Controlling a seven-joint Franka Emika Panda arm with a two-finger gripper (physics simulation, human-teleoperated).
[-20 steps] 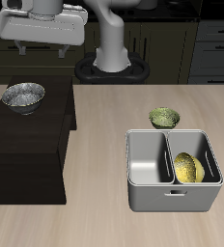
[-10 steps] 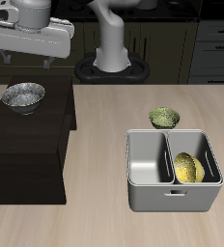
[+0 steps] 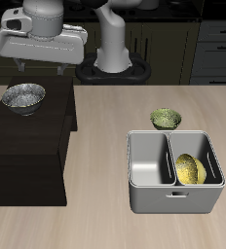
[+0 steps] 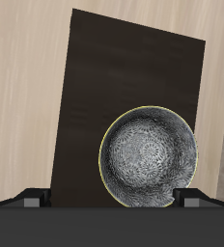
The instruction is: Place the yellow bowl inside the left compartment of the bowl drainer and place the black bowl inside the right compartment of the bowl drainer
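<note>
2 fingertips (image 4: 31, 199) of your gripper (image 3: 42, 66) stand wide apart and empty, having swung back over the silvery speckled black bowl (image 3: 23, 96) on the far dark cabinet (image 3: 27, 156). Your glossy yellow bowl (image 3: 190, 169) already rests inside the grey drainer (image 3: 175, 201).

A small, dull olive-green round bowl (image 3: 166, 119) stands upright right of centre in the exterior view, on the light wood-grain counter (image 3: 95, 219). A low, dark brown, nearly black wooden block-shaped cabinet (image 3: 29, 151) fills the left side of the frame, its flat top well apart from the olive bowl; the wrist view shows that same dark top (image 4: 114, 106) with pale counter (image 4: 27, 96) beside it. Dark cabinet fronts with drawers (image 3: 214, 44) line the upper edge.
</note>
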